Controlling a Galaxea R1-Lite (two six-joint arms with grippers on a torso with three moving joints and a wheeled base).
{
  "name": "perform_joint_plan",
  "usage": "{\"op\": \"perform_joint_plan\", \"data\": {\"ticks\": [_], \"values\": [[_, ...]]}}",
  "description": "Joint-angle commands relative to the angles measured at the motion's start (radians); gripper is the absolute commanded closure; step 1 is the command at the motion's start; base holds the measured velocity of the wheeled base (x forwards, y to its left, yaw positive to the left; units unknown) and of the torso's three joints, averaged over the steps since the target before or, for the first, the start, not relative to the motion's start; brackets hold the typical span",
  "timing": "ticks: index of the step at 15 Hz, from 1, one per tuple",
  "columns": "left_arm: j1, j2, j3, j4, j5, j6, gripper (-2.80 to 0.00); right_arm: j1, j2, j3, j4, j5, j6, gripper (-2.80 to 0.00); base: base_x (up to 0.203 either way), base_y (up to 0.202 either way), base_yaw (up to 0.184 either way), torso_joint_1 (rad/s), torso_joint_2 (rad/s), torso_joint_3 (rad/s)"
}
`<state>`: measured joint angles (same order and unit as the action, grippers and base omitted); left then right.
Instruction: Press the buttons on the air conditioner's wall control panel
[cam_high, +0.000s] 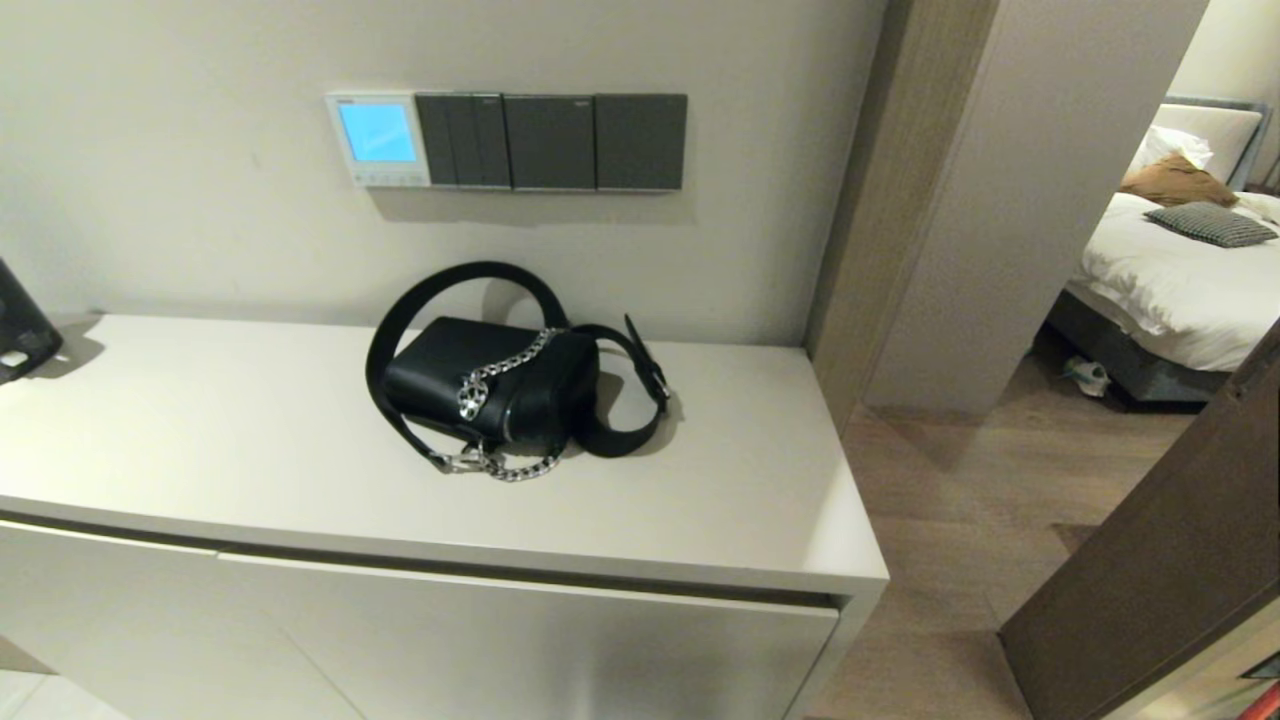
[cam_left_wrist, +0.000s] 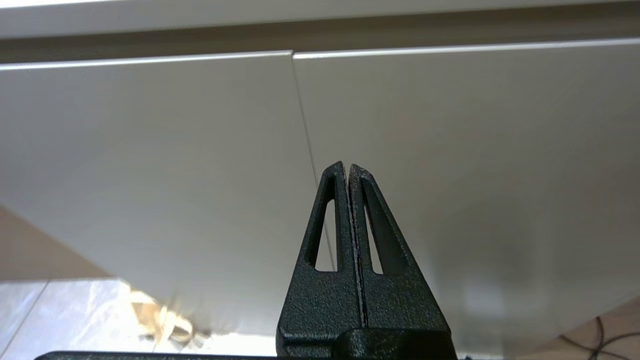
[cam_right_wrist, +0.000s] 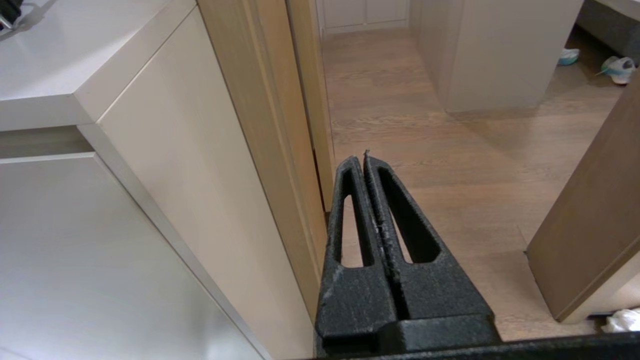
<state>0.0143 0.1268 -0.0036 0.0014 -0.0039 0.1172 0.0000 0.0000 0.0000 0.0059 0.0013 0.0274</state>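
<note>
Three switch plates (cam_high: 550, 141), perhaps

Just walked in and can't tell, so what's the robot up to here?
Nothing is being handled yet. The wall control panel has its screen lit blue, and the buttons are untouched. The left gripper is shut, low in front of the cabinet doors. The right gripper is shut, beside the cabinet's end.

White wall control panel (cam_high: 378, 140), blue-lit screen (cam_high: 377, 132)

Below the wall control panel (cam_high: 377, 139) we list one obstacle: black handbag (cam_high: 492, 381) on cabinet top (cam_high: 200, 430); wall between stands bare.
</note>
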Motion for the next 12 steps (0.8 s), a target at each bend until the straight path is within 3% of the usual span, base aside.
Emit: {"op": "perform_joint_plan", "data": {"ticks": [1,8,12], "values": [[-0.003,-0.073,0.001,0.025,-0.005,0.004,0.0,0.0,0.002,0.002,0.0,0.0,0.0,0.0,0.0,0.0,0.0,0.0,0.0,0.0],[-0.005,-0.125,0.004,0.024,-0.004,-0.009,0.0,0.0,0.002,0.003,0.0,0.0,0.0,0.0,0.0,0.0,0.0,0.0,0.0,0.0],[-0.005,-0.125,0.004,0.019,-0.001,-0.071,0.0,0.0,0.002,0.002,0.0,0.0,0.0,0.0,0.0,0.0,0.0,0.0,0.0,0.0]]}}
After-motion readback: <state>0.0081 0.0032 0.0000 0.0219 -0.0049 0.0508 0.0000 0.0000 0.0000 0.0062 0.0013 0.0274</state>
